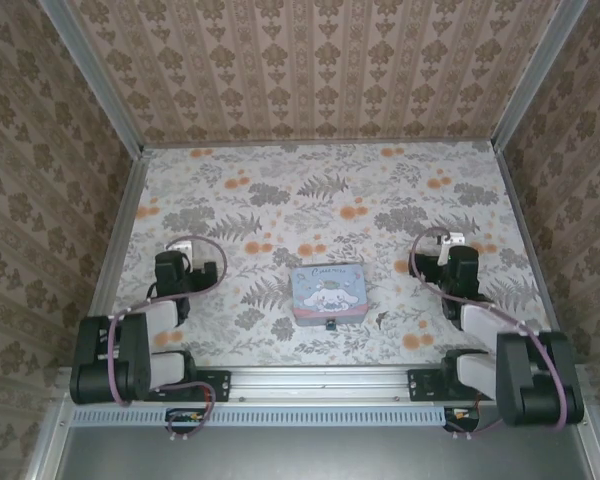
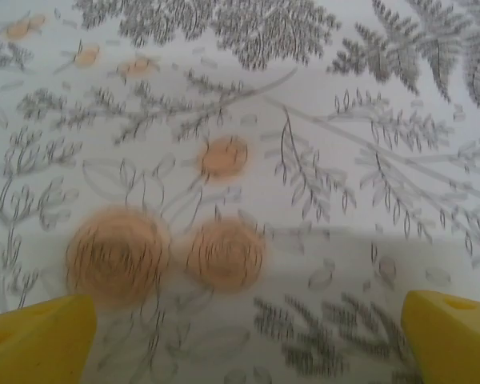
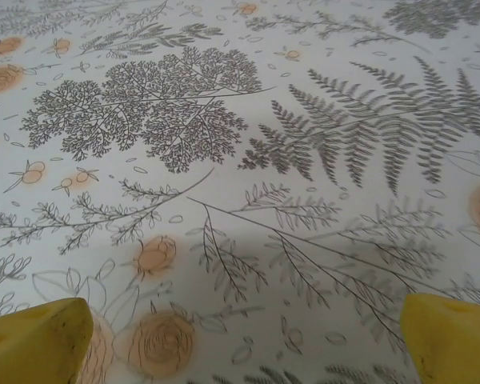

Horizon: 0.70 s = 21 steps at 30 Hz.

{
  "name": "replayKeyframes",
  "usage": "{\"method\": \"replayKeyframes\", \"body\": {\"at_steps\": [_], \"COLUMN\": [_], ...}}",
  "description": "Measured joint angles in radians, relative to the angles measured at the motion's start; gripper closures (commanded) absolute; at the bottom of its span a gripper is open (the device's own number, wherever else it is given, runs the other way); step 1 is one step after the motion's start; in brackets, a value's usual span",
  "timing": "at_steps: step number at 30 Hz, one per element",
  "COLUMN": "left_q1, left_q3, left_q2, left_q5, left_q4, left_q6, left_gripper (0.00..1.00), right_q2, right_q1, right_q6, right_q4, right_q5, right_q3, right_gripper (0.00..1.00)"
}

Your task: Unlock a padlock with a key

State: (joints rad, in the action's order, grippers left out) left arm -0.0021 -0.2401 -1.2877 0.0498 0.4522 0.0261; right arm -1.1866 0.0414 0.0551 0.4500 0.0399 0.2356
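Padlock (image 1: 331, 323), tiny, dark, against near edge of pale blue box (image 1: 327, 290) mid-table; left gripper (image 1: 183, 246) and right gripper (image 1: 451, 240) wide open, empty, over floral cloth (image 1: 280, 180) either side, well apart, seemingly parked for unobstructed first approach.

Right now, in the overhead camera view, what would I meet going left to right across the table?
left gripper, jaws open → pale blue box with a cartoon character → right gripper, jaws open
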Motion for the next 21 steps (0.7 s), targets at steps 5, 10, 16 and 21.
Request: {"method": "replayKeyframes", "body": {"at_steps": [5, 10, 16, 21], "left_q1": [-0.01, -0.012, -0.018, -0.018], "left_q3": [-0.064, -0.103, -0.117, -0.127], "left_q2": [-0.13, -0.201, -0.23, -0.238], "left_q5": [0.017, 0.029, 0.04, 0.036], "left_q4": [0.123, 0.218, 0.301, 0.335], "left_q6": [-0.005, -0.011, -0.023, -0.031], "left_gripper": [0.0, 0.0, 0.0, 0.01], "right_q2": [-0.181, -0.275, -0.322, -0.328], "right_q1": [-0.016, -0.025, -0.027, -0.027], "right_q6": [0.0, -0.001, -0.001, -0.001], "right_q4": [0.124, 0.217, 0.3, 0.341], "right_q5": [0.0, 0.0, -0.004, -0.011], "right_q3": [0.061, 0.101, 0.125, 0.131], "right_gripper": [0.01, 0.0, 0.01, 0.0]}}
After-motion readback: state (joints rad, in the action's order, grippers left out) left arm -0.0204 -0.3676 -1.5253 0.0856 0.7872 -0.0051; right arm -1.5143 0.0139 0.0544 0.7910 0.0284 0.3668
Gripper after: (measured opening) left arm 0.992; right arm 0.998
